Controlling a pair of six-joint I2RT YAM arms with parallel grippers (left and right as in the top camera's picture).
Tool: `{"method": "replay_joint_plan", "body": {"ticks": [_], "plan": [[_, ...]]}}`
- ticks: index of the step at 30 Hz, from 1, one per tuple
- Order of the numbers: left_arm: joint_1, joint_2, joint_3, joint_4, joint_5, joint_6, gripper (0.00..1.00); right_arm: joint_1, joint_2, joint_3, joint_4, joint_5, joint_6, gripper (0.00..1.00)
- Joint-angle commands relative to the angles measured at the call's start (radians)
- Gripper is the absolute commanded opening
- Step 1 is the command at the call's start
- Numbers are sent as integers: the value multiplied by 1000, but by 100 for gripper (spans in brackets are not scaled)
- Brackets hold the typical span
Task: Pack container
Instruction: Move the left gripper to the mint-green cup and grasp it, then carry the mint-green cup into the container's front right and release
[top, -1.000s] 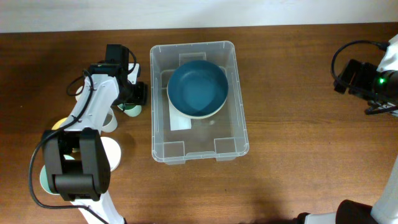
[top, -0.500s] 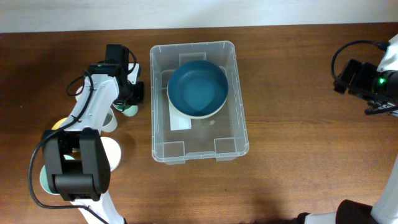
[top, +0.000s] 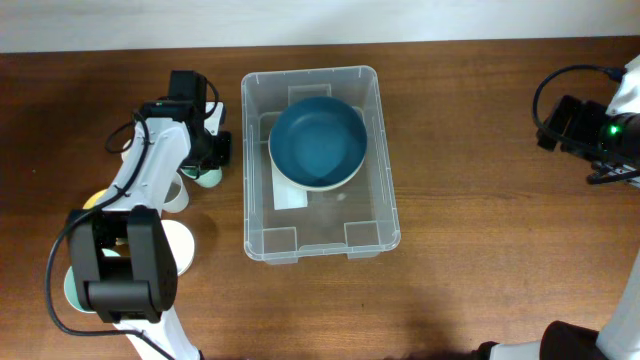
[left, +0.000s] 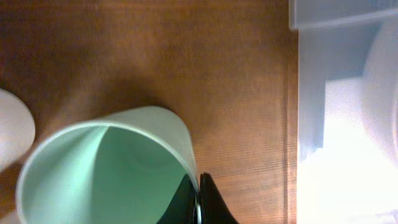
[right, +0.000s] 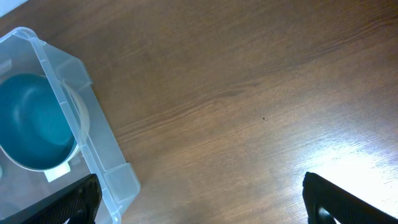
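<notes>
Nearest the robot's base, on the left side of the wooden surface (top: 480, 230), a white dish (top: 183, 243) and other pale dishes lie beside the left arm, partly hidden by it. Just beyond them, the left gripper (left: 198, 200) is closed on the wall of a mint-green cup (left: 106, 168), one finger inside the rim and one outside. The cup stands open side up, close beside the left wall of the container (top: 360, 210) but not inside it. The container sits at the centre of the surface, long axis running away from the robot. It holds a blue bowl (top: 317, 143), upright in the far half and overlapping a white label (top: 289, 192); the near half is unoccupied. The container is judged light, thin-walled and smooth, so the walls are likely to flex and slip under a pinch. If repositioning is required, grasp the rolled rim at a short end, not mid-wall. At the far right edge, well apart from the container, the right gripper (right: 202, 202) hangs with fingers spread wide and holds nothing.
</notes>
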Motion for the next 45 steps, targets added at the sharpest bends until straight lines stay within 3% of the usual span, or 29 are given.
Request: {"method": "replay_joint_plan", "body": {"ticks": [1, 11, 21, 26, 33, 45], "plan": [[-1, -6, 108, -93, 9, 9, 0, 4, 5, -6, 6, -13, -7, 99], [-54, -155, 407, -311, 2, -18, 0, 4, 5, -6, 8, -13, -7, 99], [-408, -203, 394, -361, -5, -199, 0, 4, 5, -6, 7, -13, -7, 99], [-590, -196, 362, -343, -95, -472, 0, 4, 5, -6, 7, -13, -7, 99], [-732, -135, 317, -317, -146, -705, 0, 4, 5, -6, 6, -13, -7, 99], [-799, 53, 286, -231, -90, -755, 0, 4, 5, -6, -1, -13, -7, 99]]}}
